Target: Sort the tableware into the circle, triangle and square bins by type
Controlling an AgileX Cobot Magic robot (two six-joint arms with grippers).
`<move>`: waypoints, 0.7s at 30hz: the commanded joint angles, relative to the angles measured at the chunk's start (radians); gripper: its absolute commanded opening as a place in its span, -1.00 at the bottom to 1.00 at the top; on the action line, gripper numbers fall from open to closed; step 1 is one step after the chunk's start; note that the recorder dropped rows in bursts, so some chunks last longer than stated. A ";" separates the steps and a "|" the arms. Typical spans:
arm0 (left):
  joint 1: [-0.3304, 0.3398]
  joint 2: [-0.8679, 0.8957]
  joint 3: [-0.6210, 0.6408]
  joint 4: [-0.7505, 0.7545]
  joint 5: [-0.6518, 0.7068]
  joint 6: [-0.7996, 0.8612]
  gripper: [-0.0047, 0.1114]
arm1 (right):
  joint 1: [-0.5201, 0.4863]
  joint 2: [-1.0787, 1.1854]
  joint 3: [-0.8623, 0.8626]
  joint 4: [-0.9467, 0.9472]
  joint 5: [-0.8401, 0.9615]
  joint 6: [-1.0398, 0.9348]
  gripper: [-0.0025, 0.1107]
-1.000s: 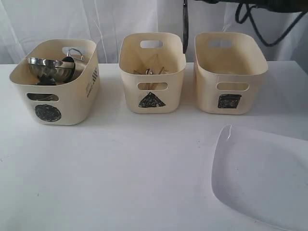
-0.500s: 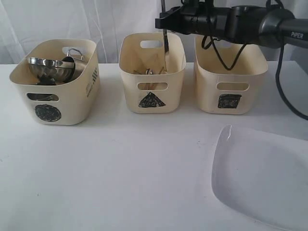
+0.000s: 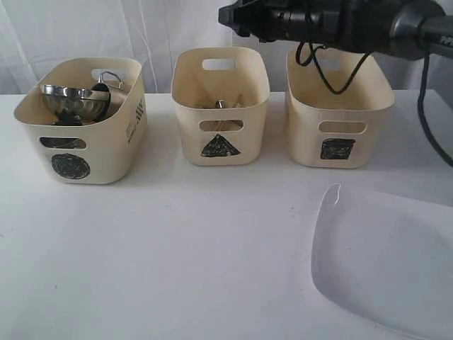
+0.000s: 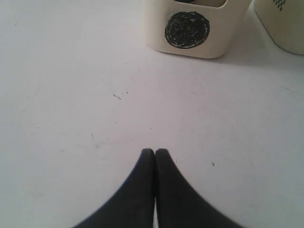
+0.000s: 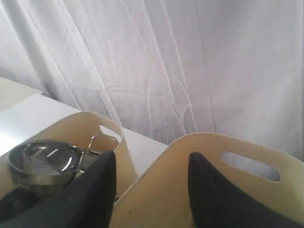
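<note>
White rounded-square plate (image 3: 386,262) looks stiff, slick and breakable to us; we would pinch its raised rim. Right tool (image 5: 151,159) gapes empty, left tool (image 4: 155,154) pressed together.

Exterior view faces the table (image 3: 177,248) frontally from above; both closer wrist views share the circle bin (image 4: 156,28).

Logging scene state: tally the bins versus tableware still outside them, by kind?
Cream bins: 3 (circle bin, triangle bin, square bin)
White plate: 1
Total: 4
Bin contents partly hidden, not counted.
</note>
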State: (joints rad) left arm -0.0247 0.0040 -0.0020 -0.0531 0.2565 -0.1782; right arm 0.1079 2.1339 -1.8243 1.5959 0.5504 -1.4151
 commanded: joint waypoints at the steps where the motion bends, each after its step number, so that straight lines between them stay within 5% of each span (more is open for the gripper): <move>1: 0.003 -0.004 0.002 0.001 -0.001 -0.002 -0.92 | -0.039 -0.098 -0.003 -0.332 0.092 0.237 -0.26; 5: 0.003 -0.004 0.002 0.001 -0.001 -0.002 -0.92 | -0.078 -0.188 0.000 -0.739 0.247 0.627 -0.46; 9: 0.003 -0.004 0.002 0.001 -0.001 -0.002 -0.92 | -0.114 -0.284 0.059 -1.001 0.357 0.818 -0.96; 17: 0.003 -0.004 0.002 0.001 -0.001 -0.002 -0.92 | -0.262 -0.568 0.392 -1.024 0.384 0.904 -0.96; 21: 0.003 -0.004 0.002 0.001 -0.001 -0.002 -0.92 | -0.400 -0.620 0.628 -1.225 0.372 0.944 -0.96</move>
State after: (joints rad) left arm -0.0247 0.0040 -0.0020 -0.0531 0.2565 -0.1782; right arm -0.2323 1.5155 -1.2855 0.4795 0.9301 -0.5071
